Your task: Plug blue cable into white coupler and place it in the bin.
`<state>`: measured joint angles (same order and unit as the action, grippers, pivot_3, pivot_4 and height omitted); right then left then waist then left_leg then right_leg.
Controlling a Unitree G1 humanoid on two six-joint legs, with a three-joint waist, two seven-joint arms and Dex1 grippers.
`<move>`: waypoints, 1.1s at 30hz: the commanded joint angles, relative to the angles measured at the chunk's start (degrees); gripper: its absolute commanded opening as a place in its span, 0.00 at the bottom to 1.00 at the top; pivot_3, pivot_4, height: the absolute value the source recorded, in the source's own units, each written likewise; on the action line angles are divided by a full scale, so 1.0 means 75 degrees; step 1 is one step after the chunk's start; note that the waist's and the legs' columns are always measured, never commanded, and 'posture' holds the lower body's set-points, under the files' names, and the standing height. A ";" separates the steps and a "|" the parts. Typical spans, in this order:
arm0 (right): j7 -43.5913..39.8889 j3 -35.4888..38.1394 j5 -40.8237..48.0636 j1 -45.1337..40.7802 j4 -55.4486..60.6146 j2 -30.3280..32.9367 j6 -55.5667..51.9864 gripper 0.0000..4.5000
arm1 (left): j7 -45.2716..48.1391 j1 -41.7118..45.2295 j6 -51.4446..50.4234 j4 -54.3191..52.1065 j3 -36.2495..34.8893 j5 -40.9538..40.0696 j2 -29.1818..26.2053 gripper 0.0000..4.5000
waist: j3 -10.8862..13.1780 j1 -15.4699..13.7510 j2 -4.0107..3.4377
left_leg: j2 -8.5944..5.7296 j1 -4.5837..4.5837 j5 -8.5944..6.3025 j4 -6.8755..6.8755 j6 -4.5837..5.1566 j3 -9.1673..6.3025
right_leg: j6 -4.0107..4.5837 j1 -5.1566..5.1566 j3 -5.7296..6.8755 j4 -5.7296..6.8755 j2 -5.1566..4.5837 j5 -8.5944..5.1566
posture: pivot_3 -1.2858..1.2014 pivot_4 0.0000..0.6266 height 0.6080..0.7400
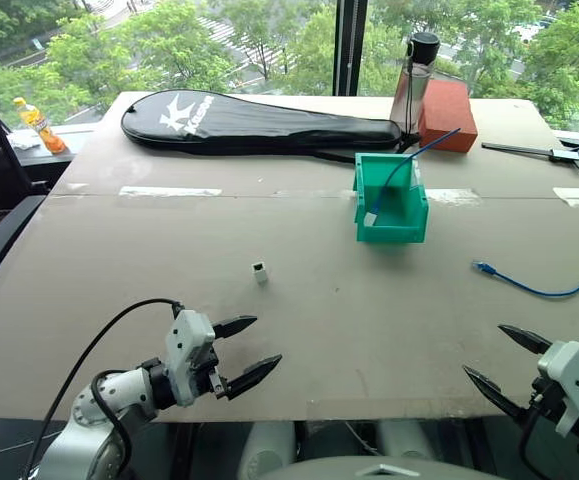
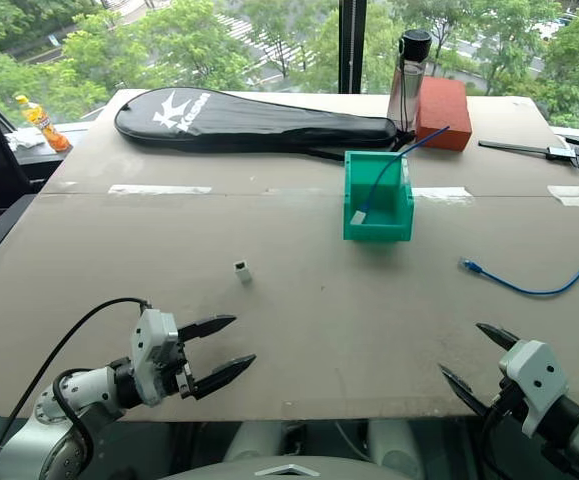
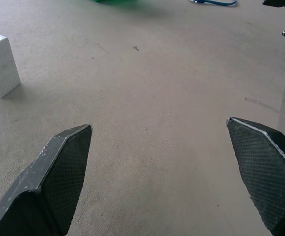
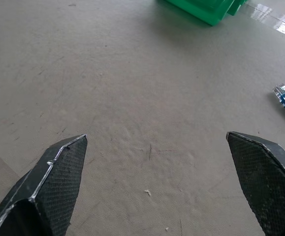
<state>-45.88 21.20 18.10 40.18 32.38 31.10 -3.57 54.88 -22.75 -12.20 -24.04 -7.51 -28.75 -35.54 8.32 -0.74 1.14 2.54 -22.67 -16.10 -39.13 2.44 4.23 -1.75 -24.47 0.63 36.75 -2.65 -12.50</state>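
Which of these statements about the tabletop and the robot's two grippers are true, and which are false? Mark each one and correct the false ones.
1. The white coupler stands alone on the table, with nothing plugged in. True.
2. The curved blue cable lies inside the bin. False: it lies on the table, to the bin's right; a second blue cable sits in the bin.
3. The left gripper is open and holds nothing. True.
4. The right gripper grips the curved blue cable. False: it is open and apart from it.
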 commanded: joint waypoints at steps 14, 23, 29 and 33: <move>0.1339 0.0294 0.0406 -0.1989 0.0905 0.1578 -0.3987 1.00 | 0.0943 0.1055 0.0202 -0.1003 0.0432 -0.0428 -0.0495 1.00 | 0.0011 -0.0004 -0.0018 | -0.0009 -0.0001 0.0001 -0.0001 0.0002 0.0014 | 0.0004 -0.0004 0.0007 0.0001 -0.0002 0.0003 | 0.52 0.24 1.00; 0.0568 -0.1214 0.0719 -0.5942 -0.1878 0.3624 -0.6284 0.91 | -0.0098 0.1079 -0.0829 -0.3250 0.0804 -0.0958 -0.0679 1.00 | 0.0032 -0.0021 -0.0003 | -0.0025 -0.0016 -0.0002 0.0002 0.0015 0.0008 | 0.0034 -0.0002 0.0001 -0.0005 0.0051 0.0020 | 0.52 0.24 1.00; -0.0401 -0.2527 0.0128 -0.7123 -0.3519 0.4040 -0.5737 0.70 | -0.1109 0.0844 -0.1565 -0.4655 0.0623 -0.1504 -0.0834 1.00 | 0.0034 -0.0005 -0.0004 | -0.0030 -0.0025 -0.0005 0.0004 0.0020 0.0007 | 0.0028 -0.0001 -0.0005 -0.0010 0.0055 0.0017 | 0.52 0.24 1.00; -0.0799 -0.2959 -0.0132 -0.7697 -0.4073 0.4091 -0.5512 0.70 | -0.1098 0.0409 -0.1400 -0.4794 0.0124 -0.1922 -0.1126 1.00 | 0.0036 0.0033 -0.0009 | -0.0028 -0.0013 -0.0005 0.0003 0.0020 0.0014 | 0.0027 -0.0002 -0.0014 -0.0006 0.0065 0.0017 | 0.52 0.24 1.00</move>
<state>-50.39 -1.16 18.17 -16.07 2.21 60.46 -46.33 46.87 -19.03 -23.77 -57.33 -4.59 -40.93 -43.43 8.60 -0.50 1.08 2.33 -22.75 -16.14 -39.10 2.59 4.34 -1.55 -24.48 0.52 36.72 -2.15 -12.37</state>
